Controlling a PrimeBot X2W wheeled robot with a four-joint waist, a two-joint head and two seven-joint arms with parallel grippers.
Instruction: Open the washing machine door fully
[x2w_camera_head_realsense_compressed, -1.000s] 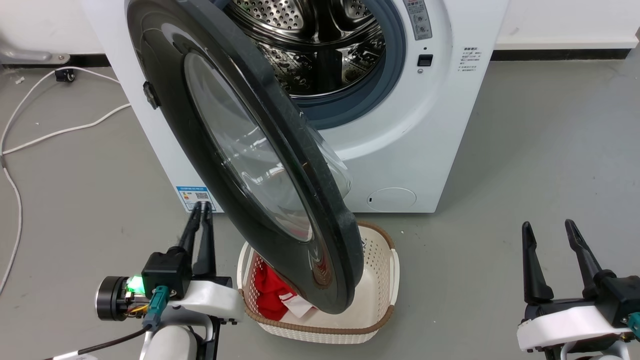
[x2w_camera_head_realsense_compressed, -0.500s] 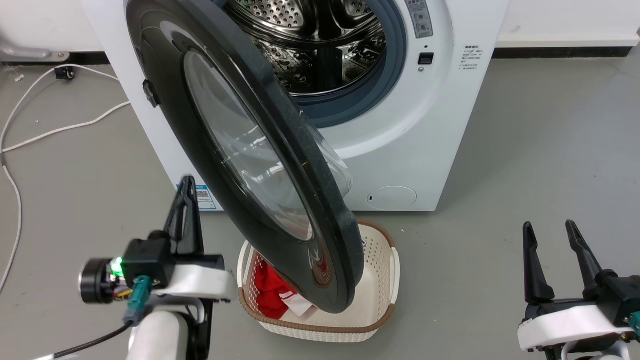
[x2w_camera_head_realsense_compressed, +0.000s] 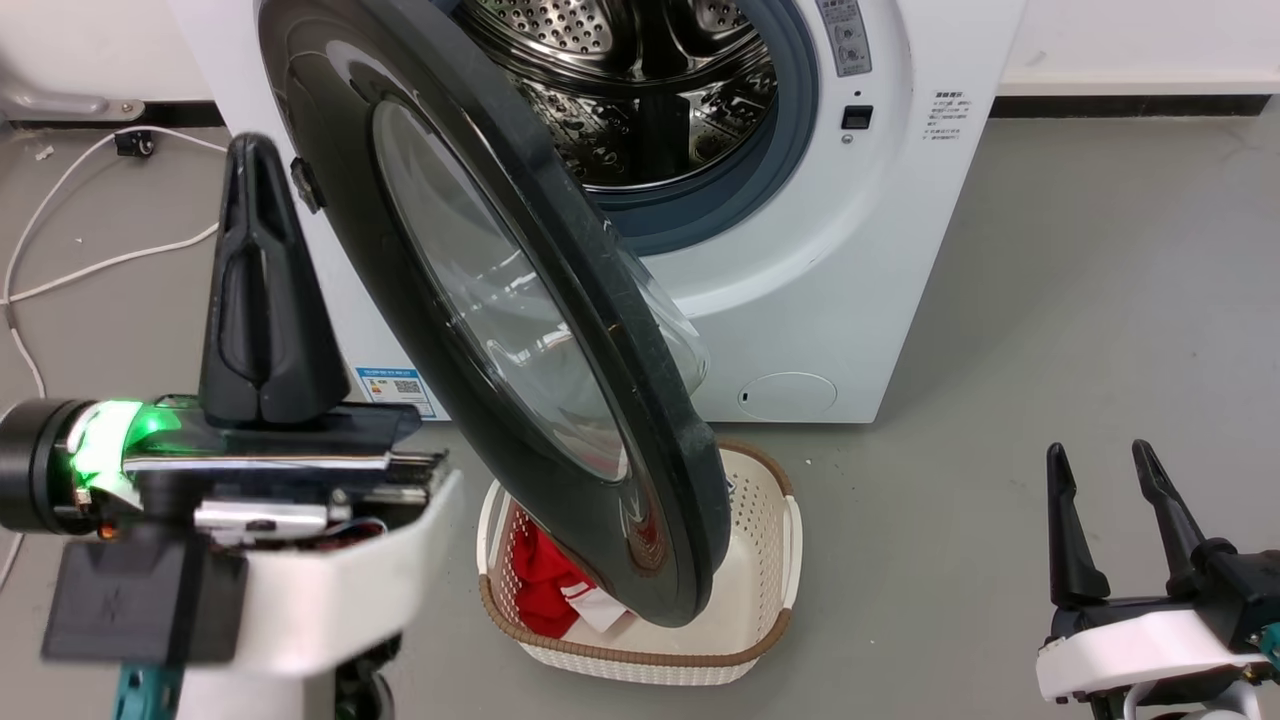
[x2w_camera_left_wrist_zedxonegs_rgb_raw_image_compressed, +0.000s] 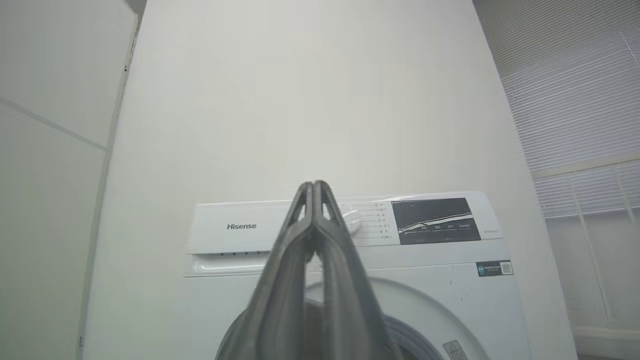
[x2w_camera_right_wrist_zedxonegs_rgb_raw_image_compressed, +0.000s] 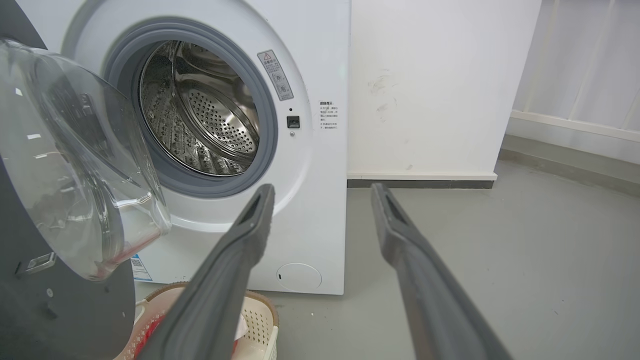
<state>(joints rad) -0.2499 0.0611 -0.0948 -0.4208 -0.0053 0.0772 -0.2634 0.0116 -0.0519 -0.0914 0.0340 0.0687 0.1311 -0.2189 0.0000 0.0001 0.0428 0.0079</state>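
Partly opened, the washing machine door (x2w_camera_head_realsense_compressed: 500, 330) is seen angled above a basket (x2w_camera_head_realsense_compressed: 760, 640).
Fingers of the left gripper (x2w_camera_head_realsense_compressed: 250, 155) are pressed together beside its outer face, those of the right gripper (x2w_camera_head_realsense_compressed: 1097, 452) spread; a wider swing is judged needed.

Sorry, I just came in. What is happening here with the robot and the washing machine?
A two-armed robot is working on opening the washing machine door. It stands partly open, swung out over a white basket with red cloth in it, and the steel drum is exposed. The left gripper, jaws closed, is raised beside the door's outer face without holding it. The right gripper, jaws open, sits low on the right, away from the door.
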